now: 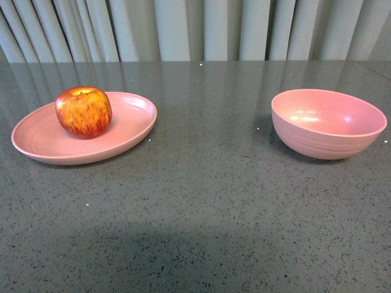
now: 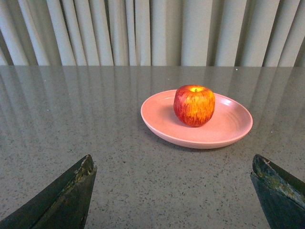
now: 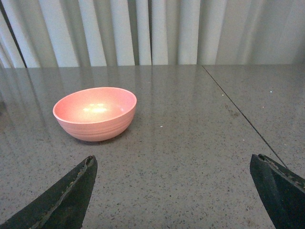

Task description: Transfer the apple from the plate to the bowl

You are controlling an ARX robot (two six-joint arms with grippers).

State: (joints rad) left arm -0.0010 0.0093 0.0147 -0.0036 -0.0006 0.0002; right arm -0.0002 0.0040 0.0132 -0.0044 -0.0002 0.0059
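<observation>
A red apple (image 1: 84,112) streaked with yellow sits upright on the shallow pink plate (image 1: 131,125) at the left of the table. The deep pink bowl (image 1: 328,123) stands empty at the right. Neither arm shows in the front view. The left wrist view has the apple (image 2: 194,105) on the plate (image 2: 228,129) ahead of my left gripper (image 2: 172,164), which is open and well short of the plate. In the right wrist view, my right gripper (image 3: 172,164) is open over bare table, with the bowl (image 3: 95,113) ahead and off to one side.
The grey speckled table (image 1: 208,201) runs back to a pale pleated curtain (image 1: 195,27). A seam in the tabletop (image 3: 243,114) shows in the right wrist view, on the side away from the bowl.
</observation>
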